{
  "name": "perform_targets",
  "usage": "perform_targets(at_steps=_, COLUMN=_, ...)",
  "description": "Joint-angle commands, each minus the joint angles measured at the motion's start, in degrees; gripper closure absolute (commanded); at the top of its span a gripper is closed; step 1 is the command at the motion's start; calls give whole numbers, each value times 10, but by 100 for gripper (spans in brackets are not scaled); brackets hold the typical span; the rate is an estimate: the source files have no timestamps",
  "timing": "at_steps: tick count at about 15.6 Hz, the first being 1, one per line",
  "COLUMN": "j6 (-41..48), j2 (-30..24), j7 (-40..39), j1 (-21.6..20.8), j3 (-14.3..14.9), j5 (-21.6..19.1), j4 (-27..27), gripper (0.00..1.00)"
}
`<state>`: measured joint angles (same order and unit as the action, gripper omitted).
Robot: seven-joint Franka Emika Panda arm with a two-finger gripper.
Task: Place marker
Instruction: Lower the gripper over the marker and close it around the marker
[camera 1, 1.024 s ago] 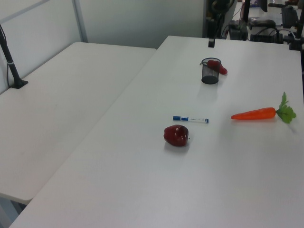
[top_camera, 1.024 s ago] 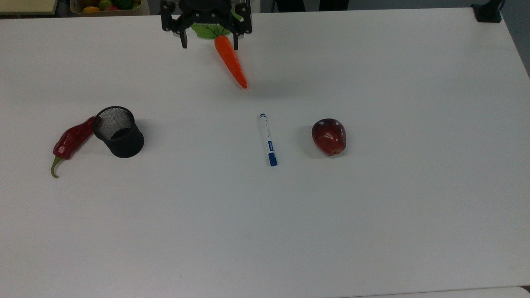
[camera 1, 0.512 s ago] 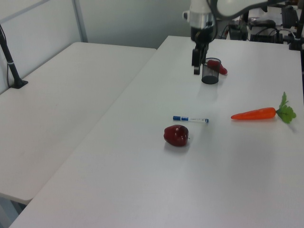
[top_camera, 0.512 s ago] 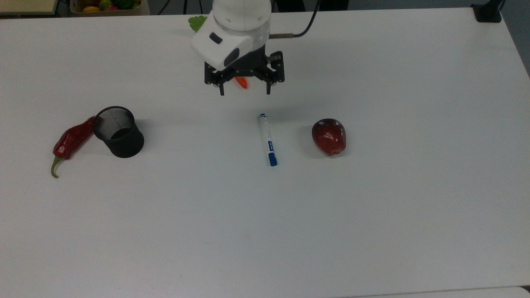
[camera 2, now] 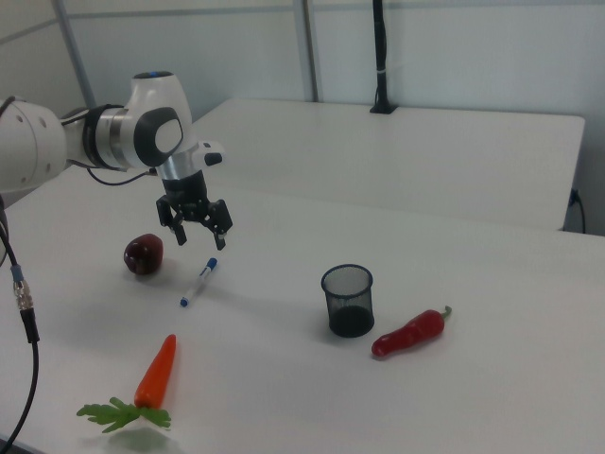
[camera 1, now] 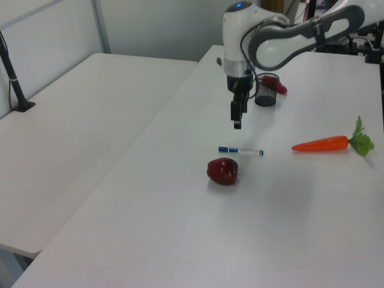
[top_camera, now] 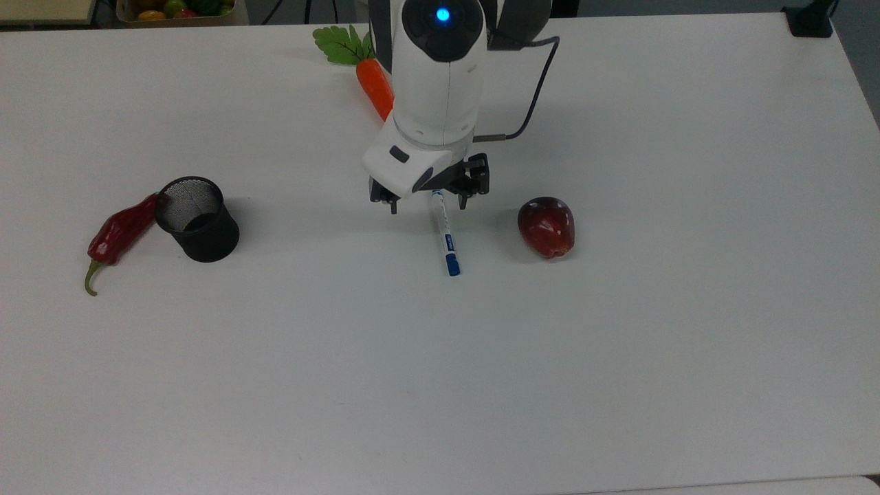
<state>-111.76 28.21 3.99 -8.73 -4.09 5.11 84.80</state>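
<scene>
Gripper (camera 2: 197, 233) spread wide and empty, poised above the white end of the marker (top_camera: 445, 234), which lies flat on the table (top_camera: 619, 357) beside the red apple (top_camera: 546, 227).

Nothing readable anywhere, honestly. The marker (top_camera: 444, 233) has a blue label on its white barrel plus some tiny dark print next to it, but in the top view it's just a smudge, no letters or numbers I can make out. No brand, sign or number legible on anything else either.
</scene>
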Motion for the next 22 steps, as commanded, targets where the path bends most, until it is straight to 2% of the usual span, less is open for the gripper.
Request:
perform_targets(at_steps=1, j6=-36, j2=21, j7=13, j1=-11, j3=5, j5=17, j4=4, gripper=0)
perform_targets(at_steps=7, j6=-78, j2=53, j7=15, j1=-18, j3=5, j5=29, j4=4, gripper=11)
perform_targets(at_steps=10, j6=-101, j2=69, j7=47, j1=-20, j3=5, j5=36, j4=3, gripper=20)
perform_targets(at_steps=11, j6=-107, j2=72, j7=52, j1=-20, j3=5, j5=41, j4=4, gripper=30)
perform_targets(at_steps=12, j6=-111, j2=75, j7=56, j1=-21, j3=5, j5=41, j4=3, gripper=33)
perform_targets(at_steps=20, j6=-114, j2=78, j7=59, j1=-34, j3=5, j5=45, j4=4, gripper=95)
perform_targets(at_steps=21, j6=-112, j2=77, j7=59, j1=-33, j3=5, j5=45, j4=3, gripper=100)
perform_targets(at_steps=22, j6=-111, j2=76, j7=59, j1=-33, j3=5, j5=44, j4=3, gripper=100)
